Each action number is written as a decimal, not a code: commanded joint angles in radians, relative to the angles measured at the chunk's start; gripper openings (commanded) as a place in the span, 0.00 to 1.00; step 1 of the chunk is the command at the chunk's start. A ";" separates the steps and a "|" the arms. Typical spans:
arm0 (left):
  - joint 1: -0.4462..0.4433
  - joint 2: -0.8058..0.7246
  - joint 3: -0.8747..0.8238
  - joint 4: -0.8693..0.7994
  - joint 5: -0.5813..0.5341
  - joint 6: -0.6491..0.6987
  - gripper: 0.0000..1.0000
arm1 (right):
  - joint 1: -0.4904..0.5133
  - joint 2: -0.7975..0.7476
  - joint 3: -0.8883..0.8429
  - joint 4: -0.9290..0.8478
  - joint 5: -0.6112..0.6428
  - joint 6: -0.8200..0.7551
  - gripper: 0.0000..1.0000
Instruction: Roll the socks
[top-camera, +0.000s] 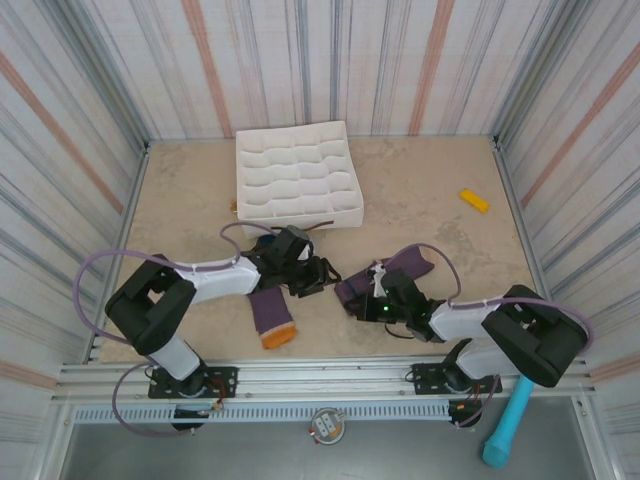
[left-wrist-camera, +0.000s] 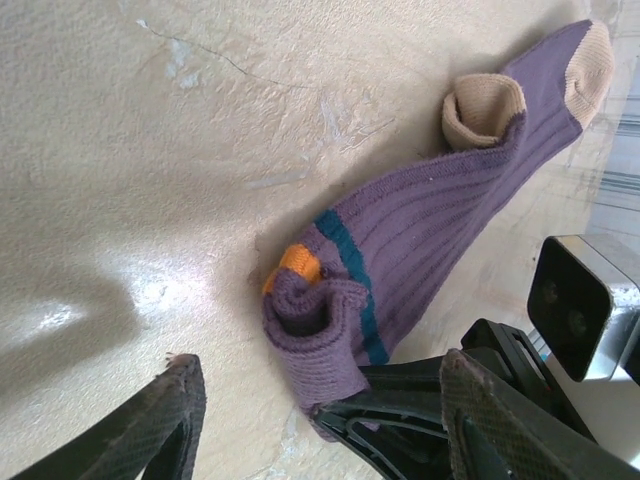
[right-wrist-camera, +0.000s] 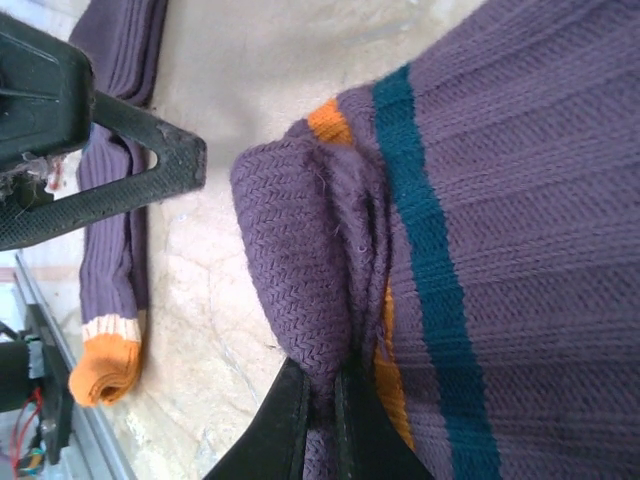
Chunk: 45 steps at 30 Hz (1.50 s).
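Observation:
One purple sock lies right of centre, its cuff end rolled into a small coil with orange and a teal band showing. My right gripper is shut on that coil, pinching it from below. My left gripper hovers just left of the coil with its fingers spread wide, open and holding nothing. From above, the left gripper and right gripper face each other across the coil. The second sock lies flat near the front, orange toe toward the near edge, and is also in the right wrist view.
A white compartmented tray stands at the back centre. A small yellow object lies at the back right. Striped walls enclose the table on three sides. A teal handle lies beyond the near rail at the right.

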<state>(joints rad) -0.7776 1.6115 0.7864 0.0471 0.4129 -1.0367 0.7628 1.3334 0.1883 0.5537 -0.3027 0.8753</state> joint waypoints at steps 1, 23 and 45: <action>-0.020 -0.026 -0.015 0.021 -0.029 -0.004 0.62 | -0.045 0.024 -0.070 -0.183 -0.042 0.060 0.00; -0.120 0.082 -0.030 0.142 -0.105 -0.046 0.47 | -0.293 0.265 -0.124 0.042 -0.313 0.126 0.00; -0.133 0.159 -0.020 0.132 -0.159 -0.107 0.41 | -0.312 0.406 -0.131 0.191 -0.340 0.166 0.00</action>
<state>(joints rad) -0.9039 1.7546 0.7788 0.2638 0.3084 -1.1271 0.4576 1.6619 0.1146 1.0000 -0.7612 1.0397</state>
